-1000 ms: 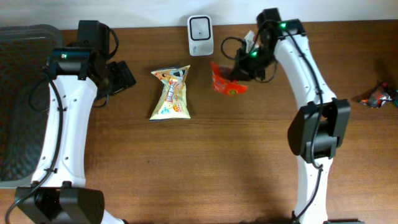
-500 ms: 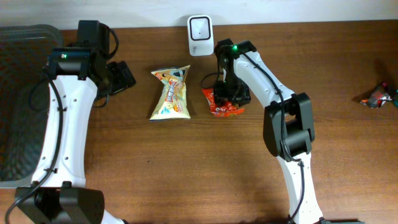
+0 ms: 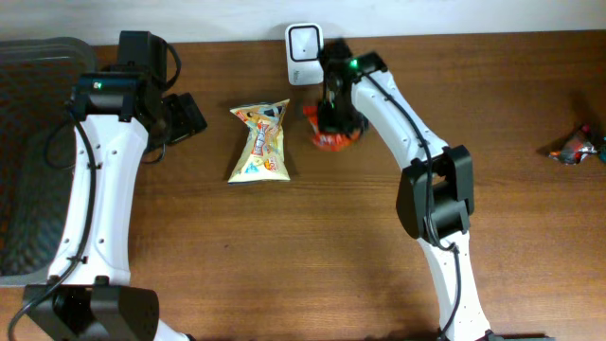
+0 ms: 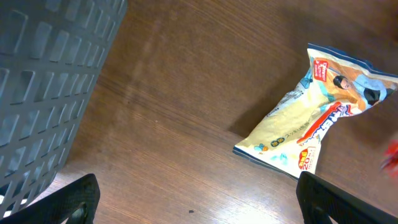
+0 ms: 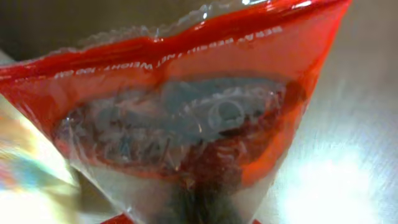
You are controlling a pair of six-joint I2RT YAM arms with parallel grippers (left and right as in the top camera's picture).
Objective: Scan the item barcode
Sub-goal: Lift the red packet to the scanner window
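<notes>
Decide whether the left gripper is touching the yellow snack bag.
Apart. The overhead view shows a strip of bare wood between the open left gripper and the yellow snack bag, which lies flat by itself.

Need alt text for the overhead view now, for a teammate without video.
The right arm's fingers are shut on a red snack packet close beside the white scanner at the table's far edge. A yellow snack packet lies flat to its left; the left arm's fingers stand open beside a grey basket.
</notes>
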